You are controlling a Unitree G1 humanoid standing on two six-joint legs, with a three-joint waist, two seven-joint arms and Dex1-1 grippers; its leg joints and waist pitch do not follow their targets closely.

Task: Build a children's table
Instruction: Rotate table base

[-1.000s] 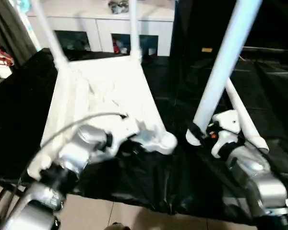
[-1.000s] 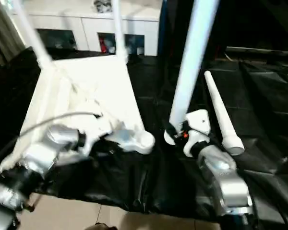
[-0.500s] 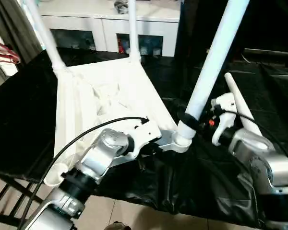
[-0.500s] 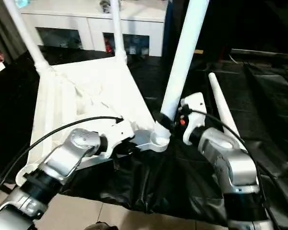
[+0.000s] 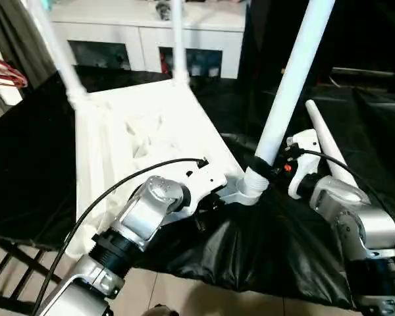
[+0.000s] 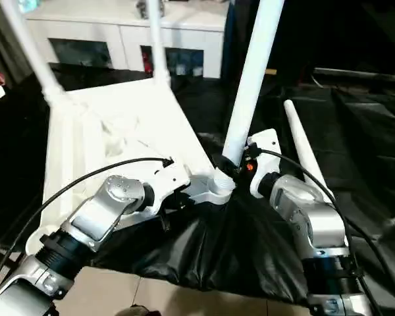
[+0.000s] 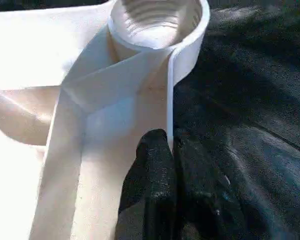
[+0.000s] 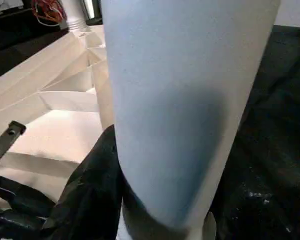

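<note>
The children's table top (image 5: 145, 125) lies upside down on black cloth, ribs up. Two white legs (image 5: 59, 52) (image 5: 178, 39) stand in its far corner sockets. My right gripper (image 5: 268, 168) is shut around a third leg (image 5: 289, 79), held nearly upright and leaning right, with its flared end at the near right corner socket (image 5: 250, 192). The left wrist view shows that socket (image 7: 155, 20) from above, with its threads bare. My left gripper (image 7: 167, 142) is shut on the top's rim wall just beside it. A fourth leg (image 5: 326, 141) lies on the cloth to the right.
A white cabinet with glass doors (image 5: 145, 33) stands behind the table. The black cloth (image 5: 283, 243) hangs bunched over the front edge, with tiled floor (image 5: 171, 296) below. Red wires (image 5: 3, 72) hang at the far left.
My right gripper has carried the upright leg leftwards, from over the cloth to the near right corner socket. My left gripper has kept its hold on the rim. The camera has shifted.
</note>
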